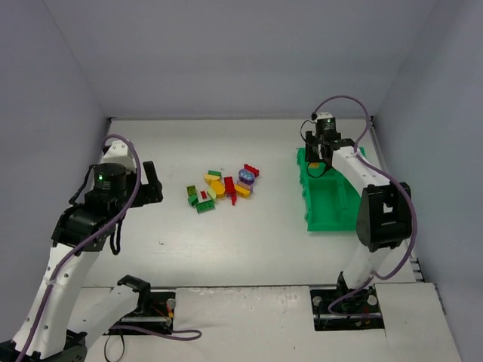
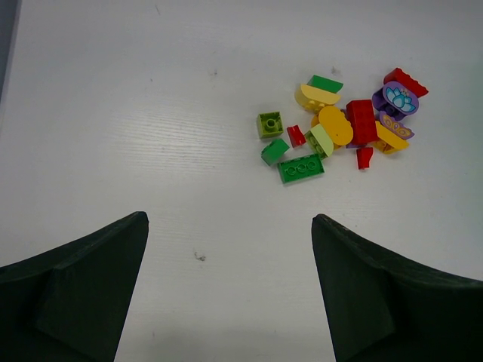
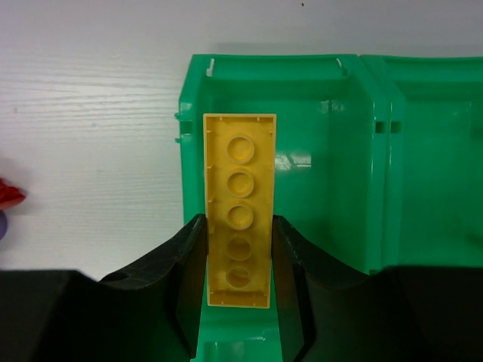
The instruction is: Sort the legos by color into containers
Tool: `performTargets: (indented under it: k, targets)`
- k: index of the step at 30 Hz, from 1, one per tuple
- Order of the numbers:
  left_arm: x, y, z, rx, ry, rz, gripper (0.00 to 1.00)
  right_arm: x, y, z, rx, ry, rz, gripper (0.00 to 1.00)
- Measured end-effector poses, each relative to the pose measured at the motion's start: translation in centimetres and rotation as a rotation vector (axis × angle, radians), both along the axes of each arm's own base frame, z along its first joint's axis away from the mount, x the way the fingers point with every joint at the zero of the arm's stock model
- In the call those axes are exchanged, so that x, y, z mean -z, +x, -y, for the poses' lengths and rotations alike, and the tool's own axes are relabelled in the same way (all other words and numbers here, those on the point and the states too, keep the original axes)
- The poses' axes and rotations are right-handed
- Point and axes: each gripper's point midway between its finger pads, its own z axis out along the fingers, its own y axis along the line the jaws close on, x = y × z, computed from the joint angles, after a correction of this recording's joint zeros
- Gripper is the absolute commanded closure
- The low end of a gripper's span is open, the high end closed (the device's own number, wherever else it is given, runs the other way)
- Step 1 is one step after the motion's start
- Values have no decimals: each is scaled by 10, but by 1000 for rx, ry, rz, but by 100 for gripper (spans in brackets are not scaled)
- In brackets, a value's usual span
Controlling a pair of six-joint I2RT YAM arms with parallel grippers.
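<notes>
The legos (image 1: 223, 187) lie in a loose pile of yellow, green, red and purple pieces at mid-table, left of the green tray (image 1: 332, 215). The left wrist view shows the same legos (image 2: 339, 128) up and to the right of my left gripper (image 2: 230, 219), which hangs open above bare table with nothing between its fingers. My right gripper (image 3: 240, 230) is shut on a long yellow lego (image 3: 240, 188), its underside facing the camera. It holds the brick over the tray's far-left container (image 3: 324, 181), which looks bare inside. In the top view the right gripper (image 1: 318, 157) hovers over the tray's far end.
The white table (image 1: 249, 241) is enclosed by grey walls at the back and sides. A red lego (image 3: 9, 194) shows at the left edge of the right wrist view. The left gripper (image 1: 152, 181) sits left of the pile.
</notes>
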Motion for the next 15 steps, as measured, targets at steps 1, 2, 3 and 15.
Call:
performTargets:
  k: [1,2,3,15]
  targets:
    - [0,0,0,0,-1,2,17,6,1,2,3,-1,-12,92]
    - [-1,-1,0,0,-2,4,17,10,2,4,8,-1,-22,86]
    - [-1,-1,0,0,-2,6,17,14,1,6,11,-2,-33,82]
    - [-2,-2,-1,0,-4,10,17,24,6,9,4,-11,-51,45]
